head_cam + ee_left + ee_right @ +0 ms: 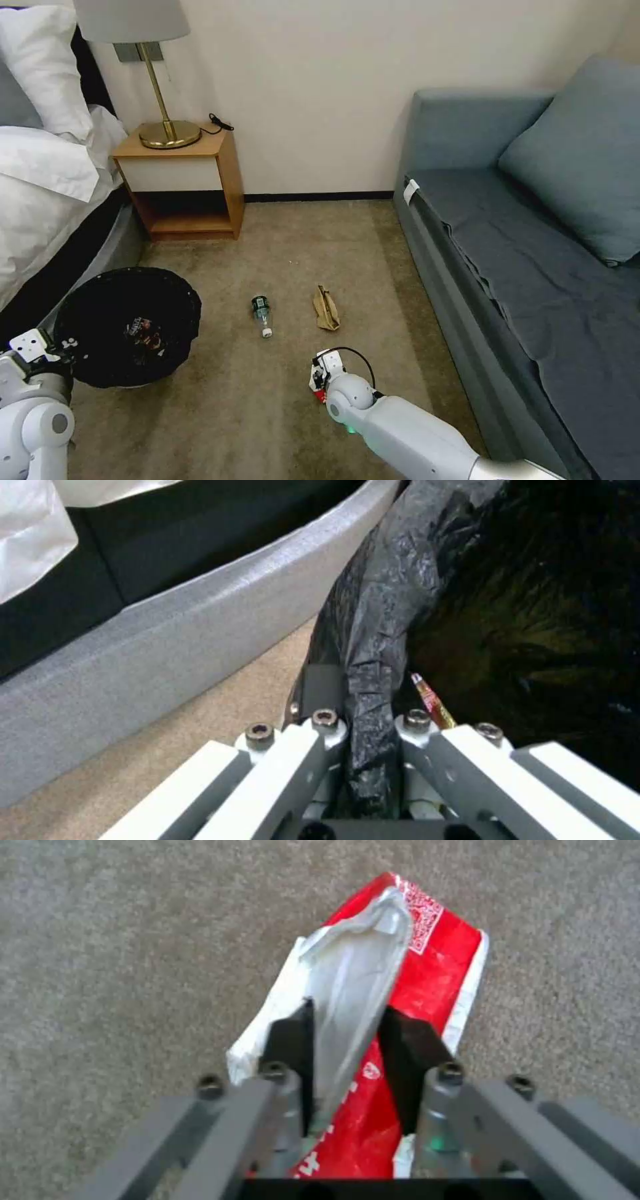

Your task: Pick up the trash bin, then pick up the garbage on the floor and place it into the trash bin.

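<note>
Fingers (pixel 293 1040) of right gripper (pixel 347 1040) closing around red-and-white wrapper (pixel 427 960) on the floor (pixel 267 413), left gripper (pixel 367 720) clamped on trash bin (pixel 127 320) rim.

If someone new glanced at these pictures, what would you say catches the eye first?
Probably the right gripper low over the carpet, its fingers closing around a raised fold of the red-and-white wrapper. Next, the left gripper clamped on the bag-lined rim of the trash bin beside the bed, with a small bottle and crumpled paper bag lying ahead.
</note>
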You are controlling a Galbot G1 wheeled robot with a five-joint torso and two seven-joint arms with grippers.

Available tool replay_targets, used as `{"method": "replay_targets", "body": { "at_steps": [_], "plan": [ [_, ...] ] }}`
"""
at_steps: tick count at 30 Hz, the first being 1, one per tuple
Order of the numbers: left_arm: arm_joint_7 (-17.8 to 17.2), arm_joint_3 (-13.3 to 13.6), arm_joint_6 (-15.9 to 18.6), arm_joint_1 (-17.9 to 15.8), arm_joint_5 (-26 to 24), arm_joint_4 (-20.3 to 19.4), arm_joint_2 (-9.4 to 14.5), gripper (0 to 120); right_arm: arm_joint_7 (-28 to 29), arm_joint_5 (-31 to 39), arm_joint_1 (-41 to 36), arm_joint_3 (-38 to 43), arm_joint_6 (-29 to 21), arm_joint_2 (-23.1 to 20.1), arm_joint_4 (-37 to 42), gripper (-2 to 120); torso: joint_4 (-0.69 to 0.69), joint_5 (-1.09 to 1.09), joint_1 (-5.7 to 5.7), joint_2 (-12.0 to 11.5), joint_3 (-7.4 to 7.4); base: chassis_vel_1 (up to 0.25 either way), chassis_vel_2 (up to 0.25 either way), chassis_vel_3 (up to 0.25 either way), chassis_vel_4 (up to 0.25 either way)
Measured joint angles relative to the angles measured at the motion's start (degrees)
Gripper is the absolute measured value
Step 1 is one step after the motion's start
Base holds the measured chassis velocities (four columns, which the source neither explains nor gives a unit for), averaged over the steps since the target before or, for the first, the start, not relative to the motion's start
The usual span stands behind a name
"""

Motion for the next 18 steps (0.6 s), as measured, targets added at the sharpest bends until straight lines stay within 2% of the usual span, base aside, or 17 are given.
{"method": "replay_targets", "body": {
  "at_steps": [3,7,16,18],
  "plan": [
    [0.02,-0.01,-0.11,0.15,0.2,-0.01,-0.15,2,-0.28,-0.04,-0.04,-0.14,0.27,0.01,0.0,11,0.0,0.0,0.0,0.0,0.0,0.0,0.0,0.0,0.0],
    [0.15,0.03,-0.26,0.36,0.53,-0.01,-0.43,2,-0.57,-0.05,-0.16,-0.36,0.75,0.03,0.01,0,0.0,0.0,0.0,0.0,0.0,0.0,0.0,0.0,0.0],
    [0.25,0.26,-0.36,0.48,0.65,0.01,-0.57,2,-0.72,1.08,0.17,-0.1,1.28,-2.29,5.35,0,0.0,0.0,0.0,0.0,0.0,0.0,0.0,0.0,0.0],
    [0.26,0.43,-0.36,0.48,0.66,-0.01,-0.63,2,-0.46,2.46,0.76,0.47,1.16,-4.42,9.1,0,0.0,0.01,0.0,0.01,0.0,0.0,0.0,0.0,0.0]
  ]
}}
